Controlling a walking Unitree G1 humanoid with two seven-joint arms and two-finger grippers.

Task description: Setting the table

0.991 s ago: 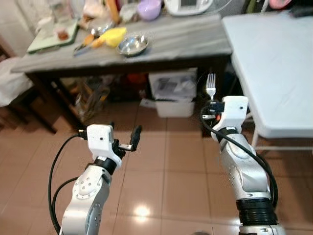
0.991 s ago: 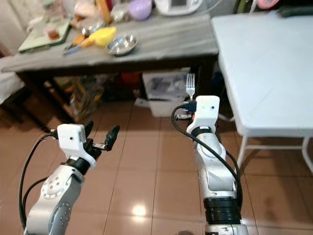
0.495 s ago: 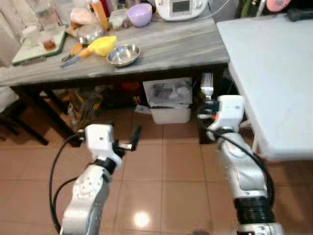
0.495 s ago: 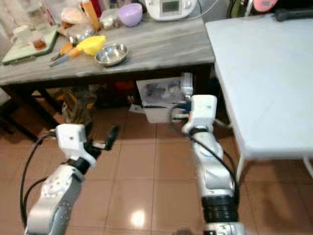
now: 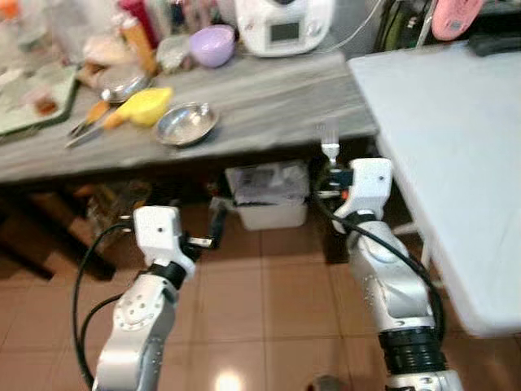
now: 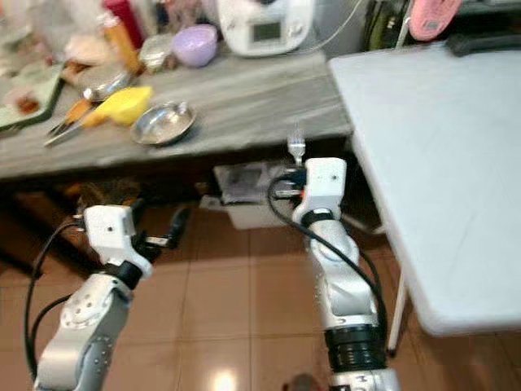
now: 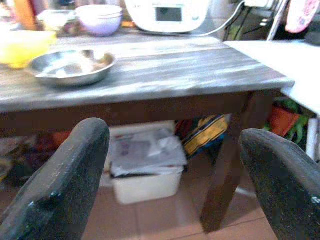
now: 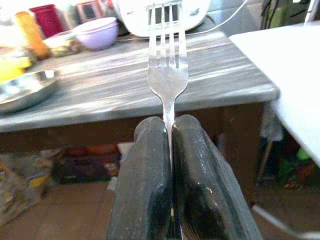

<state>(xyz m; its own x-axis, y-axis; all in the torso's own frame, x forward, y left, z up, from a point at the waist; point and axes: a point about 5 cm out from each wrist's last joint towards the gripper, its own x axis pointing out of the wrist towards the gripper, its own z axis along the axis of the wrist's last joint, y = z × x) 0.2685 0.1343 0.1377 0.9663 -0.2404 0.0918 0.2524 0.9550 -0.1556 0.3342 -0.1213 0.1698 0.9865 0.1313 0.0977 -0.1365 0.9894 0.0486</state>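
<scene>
Carrying a shiny silver metal fork (image 8: 166, 65), the right gripper (image 8: 169, 131) has its two black fingers clenched on the handle, so the tines stand upright in front of the robot, just before the edge of the long grey wooden table (image 5: 269, 98). The left gripper (image 7: 170, 165) is released, its fingers wide apart and holding nothing, in front of the grey table, a little above the height of its top. On the grey table I see a round steel bowl (image 5: 186, 125), a yellow object (image 5: 146, 106), a purple bowl (image 5: 211, 46) and a white kitchen machine (image 5: 283, 23). To the robot's right is a pale white table (image 5: 440, 138) with a bare top, and I judge this is where the fork should go. To do this step well, the robot should turn to the white table, keep the grip firm so the thin handle does not slip, then tilt the fork flat and lower it gently before opening, not too near the edge.
</scene>
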